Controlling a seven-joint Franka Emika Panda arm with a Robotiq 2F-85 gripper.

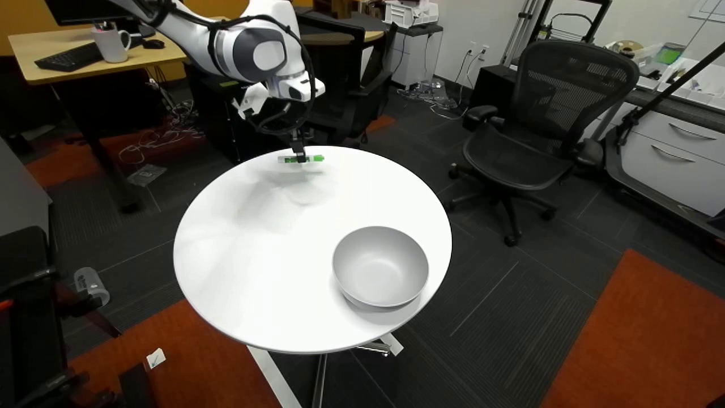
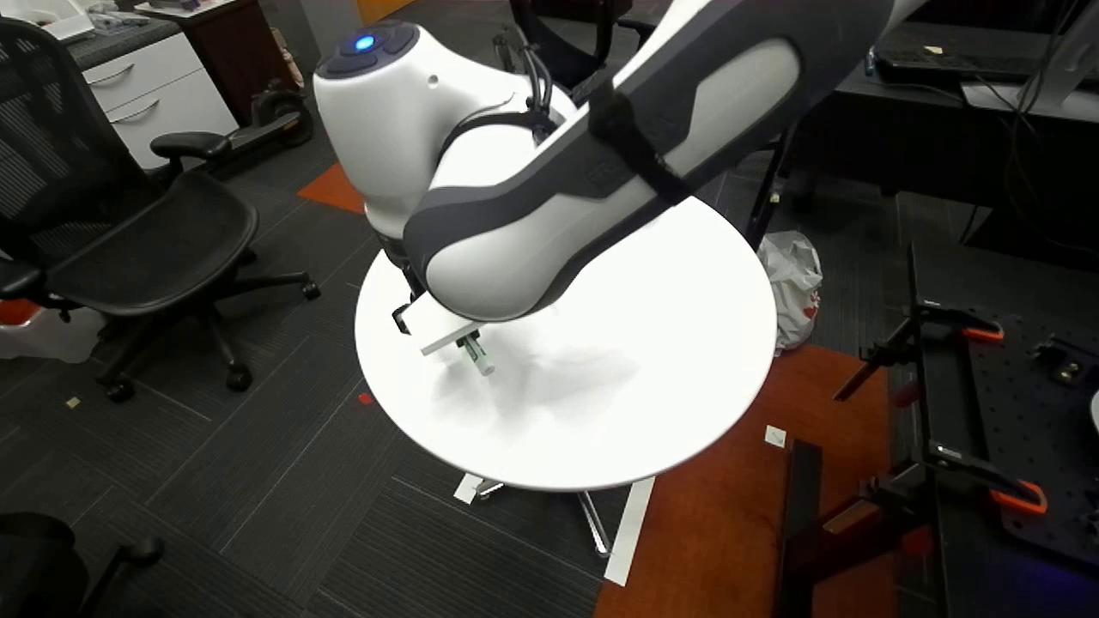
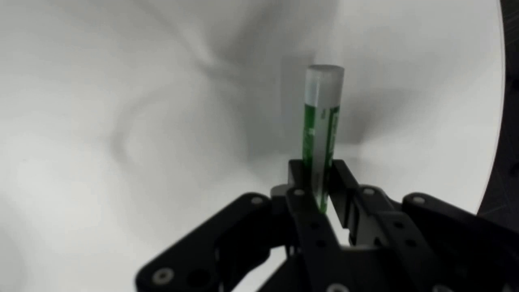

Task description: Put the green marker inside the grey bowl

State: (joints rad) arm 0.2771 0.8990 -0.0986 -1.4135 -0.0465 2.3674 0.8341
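Marker [image 3: 321,134] gripped, partly hidden by fingers [image 3: 342,182], label [image 3: 309,129] blurred

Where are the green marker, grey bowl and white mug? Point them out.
Green marker [image 3: 321,136]: wrist view, on its barrel.
Grey bowl [image 1: 380,271]: in an exterior view, inner bottom.
White mug [image 1: 110,46]: in an exterior view, outer wall.
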